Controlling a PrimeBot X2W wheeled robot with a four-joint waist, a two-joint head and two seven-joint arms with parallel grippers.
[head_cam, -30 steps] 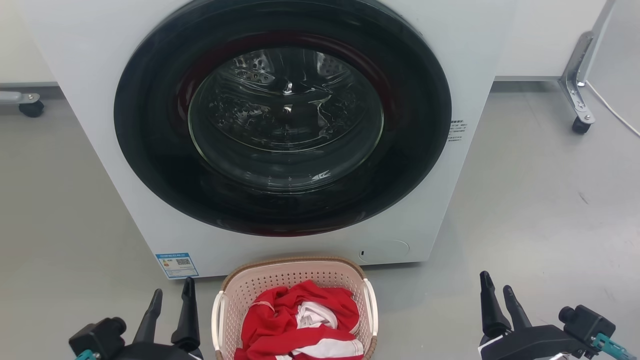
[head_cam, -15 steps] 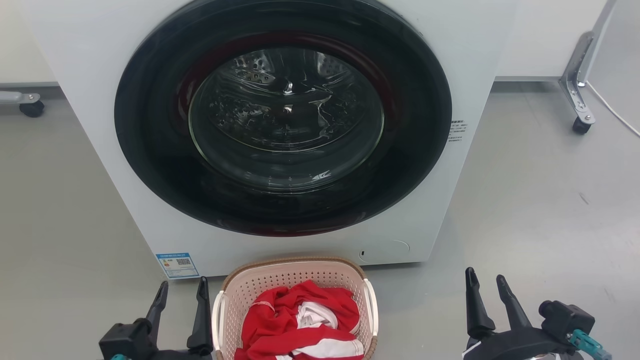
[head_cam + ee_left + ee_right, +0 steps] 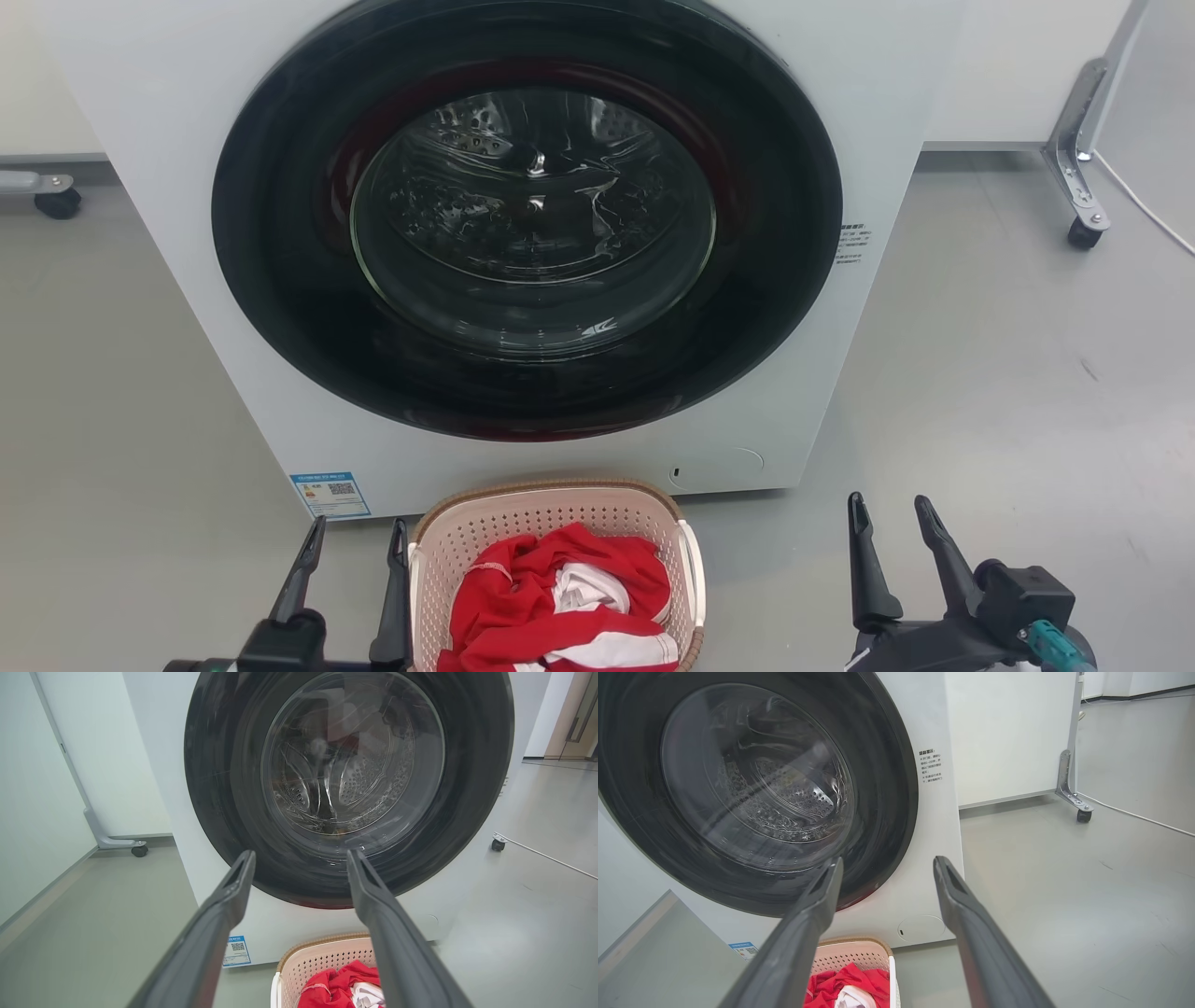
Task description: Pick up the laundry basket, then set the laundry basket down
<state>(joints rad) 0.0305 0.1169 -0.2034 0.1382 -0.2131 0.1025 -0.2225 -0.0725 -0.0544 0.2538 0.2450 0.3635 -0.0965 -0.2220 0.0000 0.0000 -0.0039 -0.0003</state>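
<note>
**Laundry basket.** The laundry basket (image 3: 546, 488) stands upright on the floor (image 3: 1008, 373), directly in front of the washing machine (image 3: 140, 187) and below its round door (image 3: 532, 215), which is shut. In the head view the basket sits at the bottom edge, with its near end cut off by the frame. A crumpled red and white garment (image 3: 551, 597) lies inside it. A blue sticker (image 3: 330, 494) marks the machine's lower front corner, to the left of the basket.

**Left end effector.** The left end effector (image 3: 360, 523) has its fingers spread and holds nothing. Both fingers point toward the machine. The inner finger (image 3: 396, 597) stands just beside the basket's left side, level with the white left handle (image 3: 275, 991). The pictures do not confirm contact. The outer finger stands over bare floor, apart from the basket. In the left wrist view the basket shows at the bottom edge, partly behind the right-hand finger.

**Right end effector.** The right end effector (image 3: 888, 498) also has its fingers spread and holds nothing. It stands well apart from the basket's right handle (image 3: 695, 579), with bare floor between them. In the right wrist view the basket shows at the bottom edge, in the gap between the fingers and next to the left-hand one.
</note>
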